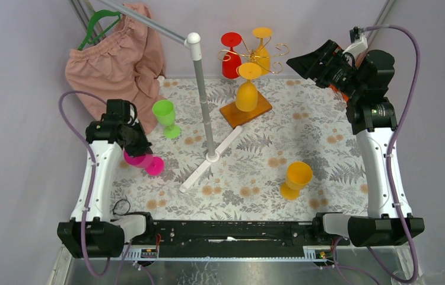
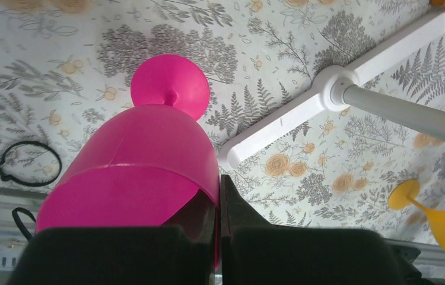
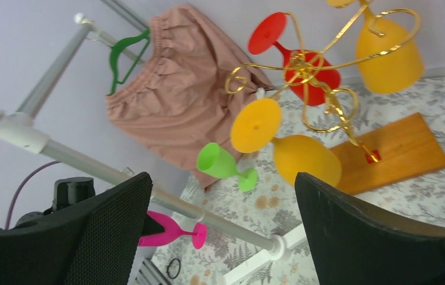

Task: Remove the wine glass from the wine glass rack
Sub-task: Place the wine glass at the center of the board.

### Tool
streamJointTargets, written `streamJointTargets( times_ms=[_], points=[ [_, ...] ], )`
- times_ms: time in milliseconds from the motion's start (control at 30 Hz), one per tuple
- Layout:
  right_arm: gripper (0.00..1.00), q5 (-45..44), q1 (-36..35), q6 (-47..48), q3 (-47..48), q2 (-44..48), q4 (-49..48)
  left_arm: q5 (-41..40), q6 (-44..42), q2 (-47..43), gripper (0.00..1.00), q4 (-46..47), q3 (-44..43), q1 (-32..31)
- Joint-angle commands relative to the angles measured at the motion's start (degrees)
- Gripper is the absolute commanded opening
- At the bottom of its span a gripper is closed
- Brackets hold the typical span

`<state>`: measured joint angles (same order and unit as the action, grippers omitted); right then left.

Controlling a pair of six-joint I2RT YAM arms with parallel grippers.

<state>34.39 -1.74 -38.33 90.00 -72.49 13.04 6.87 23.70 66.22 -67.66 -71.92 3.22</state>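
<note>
the left gripper (image 2: 219,195) is clamped on the wall of a pink glass (image 2: 143,160), low over the table (image 1: 327,148) and well apart from the rack. the wine glass rack (image 1: 264,105) stands at the back, with a yellow wine glass (image 1: 247,92) hanging bowl-down on its near arm, long axis upright. the right gripper (image 3: 223,181), jaws spread wide, is the nearer one and faces it from the right. only the right wrist view shows that glass framed between the fingers (image 3: 356,237).
</note>
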Motion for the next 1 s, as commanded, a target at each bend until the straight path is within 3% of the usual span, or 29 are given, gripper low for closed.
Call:
streamJointTargets(
  times_ms=[0,400,767,967],
  points=[
    [0.99,-5.13,0.24,5.60,-0.20,1.24,2.14,2.44,1.51,2.69,0.00,7.53,0.58,-2.87],
    [1.00,-8.33,1.03,6.98,-1.54,1.78,3.57,-3.17,2.52,15.13,0.00,12.29,-0.75,-6.91],
    [1.00,-7.77,1.39,6.38,-3.56,1.86,2.30,-5.46,1.76,16.82,0.00,11.78,-1.32,-7.34],
    [1.00,-6.46,1.39,5.66,-4.64,1.65,1.29,-5.80,1.39,16.96,0.14,11.85,-0.58,-7.52]
  ],
)
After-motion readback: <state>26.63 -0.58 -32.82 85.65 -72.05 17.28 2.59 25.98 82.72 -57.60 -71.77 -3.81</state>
